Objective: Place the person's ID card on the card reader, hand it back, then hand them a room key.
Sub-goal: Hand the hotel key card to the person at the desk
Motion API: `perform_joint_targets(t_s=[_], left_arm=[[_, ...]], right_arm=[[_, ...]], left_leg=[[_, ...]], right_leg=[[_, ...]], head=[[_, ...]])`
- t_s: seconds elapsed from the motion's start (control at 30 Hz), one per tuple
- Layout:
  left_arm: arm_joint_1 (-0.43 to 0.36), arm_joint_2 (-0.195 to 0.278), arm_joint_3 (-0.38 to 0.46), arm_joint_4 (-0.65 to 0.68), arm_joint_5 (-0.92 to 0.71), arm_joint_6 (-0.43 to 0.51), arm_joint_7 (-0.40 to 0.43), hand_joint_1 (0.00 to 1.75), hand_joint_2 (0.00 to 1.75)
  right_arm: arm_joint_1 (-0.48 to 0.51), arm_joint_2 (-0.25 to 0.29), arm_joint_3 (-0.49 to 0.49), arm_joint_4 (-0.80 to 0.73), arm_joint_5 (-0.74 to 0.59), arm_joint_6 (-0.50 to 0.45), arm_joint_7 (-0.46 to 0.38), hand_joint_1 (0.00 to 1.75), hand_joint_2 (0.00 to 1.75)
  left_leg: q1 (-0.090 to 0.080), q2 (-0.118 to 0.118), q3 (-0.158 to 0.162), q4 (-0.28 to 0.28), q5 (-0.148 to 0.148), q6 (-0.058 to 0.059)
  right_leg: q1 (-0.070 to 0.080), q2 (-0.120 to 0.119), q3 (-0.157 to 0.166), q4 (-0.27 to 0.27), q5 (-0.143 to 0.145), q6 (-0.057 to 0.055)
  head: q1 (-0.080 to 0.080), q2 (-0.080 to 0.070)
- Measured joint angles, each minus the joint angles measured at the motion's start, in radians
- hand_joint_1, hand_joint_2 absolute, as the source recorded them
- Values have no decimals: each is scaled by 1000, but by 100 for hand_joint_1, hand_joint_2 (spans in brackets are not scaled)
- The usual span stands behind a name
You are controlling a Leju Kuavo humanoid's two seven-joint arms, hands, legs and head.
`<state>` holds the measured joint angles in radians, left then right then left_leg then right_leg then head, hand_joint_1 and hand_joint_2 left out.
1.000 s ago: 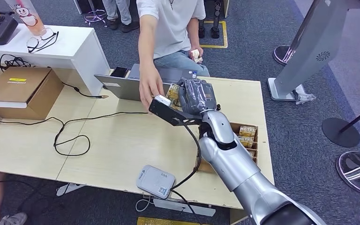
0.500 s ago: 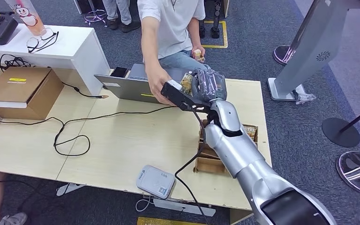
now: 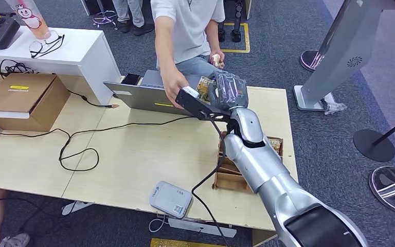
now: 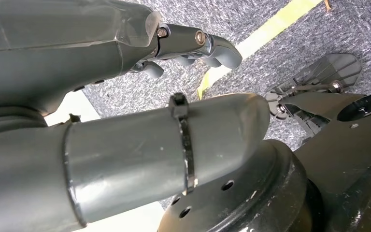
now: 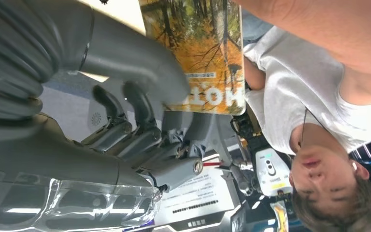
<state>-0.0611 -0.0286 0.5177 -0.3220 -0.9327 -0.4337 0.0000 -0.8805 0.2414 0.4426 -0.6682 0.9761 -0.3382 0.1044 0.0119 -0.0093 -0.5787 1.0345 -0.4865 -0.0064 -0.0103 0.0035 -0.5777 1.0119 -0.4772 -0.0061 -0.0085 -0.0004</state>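
Setting: carpeted lobby; pale desk (image 3: pixel 133 149) with laptop (image 3: pixel 144 95), cables, reader (image 3: pixel 171 198) at near edge.
Right hand (image 3: pixel 226 91): raised over desk's far side, thumb and fingers opening to release key card (image 5: pixel 198 53).
Key card: printed with autumn trees, held up toward person (image 3: pixel 187 25); person's hand (image 3: pixel 174 88) reached in just beside it, contact not clear.
Handling: judged light, thin, stiff, glossy, so likely slippery; best taken by free edge, away from thumb.
Left hand (image 4: pixel 193 46): hung by floor, nothing held, fingers loosely curled, spread hard to tell.
Box (image 3: pixel 267 146): more cards, by right forearm.
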Motion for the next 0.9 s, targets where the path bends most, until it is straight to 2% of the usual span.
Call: perform_joint_targets(t_s=[0.57,0.7,0.9], left_arm=[[0,0,0,0,-9,0,-2,0,0],[-1,0,0,0,-12,1,-2,0,0],[-7,0,0,0,-17,2,-2,0,0]], right_arm=[[4,1,-17,-38,42,-54,-31,0,175],[13,1,-22,-62,45,-58,-43,0,0],[41,1,-26,-115,28,-55,-74,0,0]], left_leg=[[0,0,0,0,0,0],[0,0,0,0,0,0],[0,0,0,0,0,0]], right_leg=[[0,0,0,0,0,0],[0,0,0,0,0,0],[0,0,0,0,0,0]], head=[[0,0],[0,0],[0,0]])
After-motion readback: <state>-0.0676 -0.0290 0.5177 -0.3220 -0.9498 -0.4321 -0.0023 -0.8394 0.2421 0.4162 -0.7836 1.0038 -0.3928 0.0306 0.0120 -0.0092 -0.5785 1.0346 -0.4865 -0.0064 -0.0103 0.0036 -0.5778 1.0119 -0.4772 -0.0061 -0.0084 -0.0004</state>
